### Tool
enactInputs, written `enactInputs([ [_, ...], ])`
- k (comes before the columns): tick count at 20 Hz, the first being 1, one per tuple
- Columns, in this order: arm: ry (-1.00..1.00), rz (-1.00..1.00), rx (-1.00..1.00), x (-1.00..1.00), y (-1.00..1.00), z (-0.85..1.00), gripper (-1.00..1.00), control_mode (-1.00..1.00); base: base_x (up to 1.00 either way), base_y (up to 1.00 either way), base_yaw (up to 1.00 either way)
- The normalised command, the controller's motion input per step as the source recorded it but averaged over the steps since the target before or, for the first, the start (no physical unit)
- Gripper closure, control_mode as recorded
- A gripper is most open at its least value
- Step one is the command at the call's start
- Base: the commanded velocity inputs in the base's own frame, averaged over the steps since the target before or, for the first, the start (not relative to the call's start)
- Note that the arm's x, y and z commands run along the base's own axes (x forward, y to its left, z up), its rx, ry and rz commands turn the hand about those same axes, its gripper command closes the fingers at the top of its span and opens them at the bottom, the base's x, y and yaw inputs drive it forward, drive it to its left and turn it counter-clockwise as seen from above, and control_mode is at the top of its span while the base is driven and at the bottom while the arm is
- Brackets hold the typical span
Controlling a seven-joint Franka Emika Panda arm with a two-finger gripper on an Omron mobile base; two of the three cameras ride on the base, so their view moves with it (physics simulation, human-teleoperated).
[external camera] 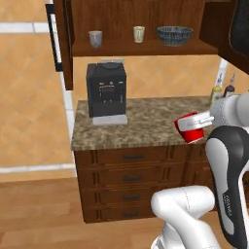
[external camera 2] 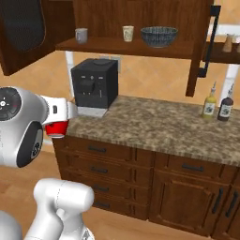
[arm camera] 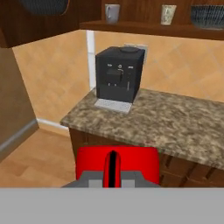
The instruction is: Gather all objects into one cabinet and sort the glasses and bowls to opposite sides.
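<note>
My gripper [external camera: 195, 122] is shut on the glossy red mug [external camera: 190, 130], holding it in the air in front of the counter's edge. In the hand view the red mug [arm camera: 131, 162] sits low in the middle, with its handle between the grey fingers. On the shelf of the open dark wood cabinet [external camera: 146, 47] stand the grey cup [external camera: 95, 38] at left, the cream mug [external camera: 139, 34] in the middle and the wide dark bowl [external camera: 174, 35] at right. From the right base view the same row reads grey cup [external camera 2: 81, 35], cream mug [external camera 2: 128, 33], bowl [external camera 2: 159, 36].
A black coffee machine [external camera: 106, 92] stands on the speckled stone counter [external camera: 146, 124] under the shelf's left part. Two bottles [external camera 2: 209, 104] [external camera 2: 225, 107] stand at the counter's far right. Brown drawers [external camera: 131, 177] run below. The cabinet doors [external camera 2: 202, 42] hang open on both sides.
</note>
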Motion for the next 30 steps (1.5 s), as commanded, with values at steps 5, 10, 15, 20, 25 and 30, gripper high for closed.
enactInputs([
  [5,0.00,0.00,0.00,0.00,0.00,0.00,1.00,1.00,0.84,0.29,-0.06],
  [10,0.00,0.00,0.00,0.00,0.00,0.00,1.00,1.00,0.74,0.32,-0.07],
  [15,0.00,0.00,0.00,0.00,0.00,0.00,1.00,1.00,0.68,0.27,-0.06],
  [20,0.00,0.00,0.00,0.00,0.00,0.00,1.00,1.00,0.28,0.15,-0.02],
  [25,0.00,0.00,0.00,0.00,0.00,0.00,1.00,1.00,-0.02,0.00,0.00],
  [30,-0.15,0.02,0.00,-0.01,0.01,0.03,1.00,-1.00,-0.02,0.00,0.00],
])
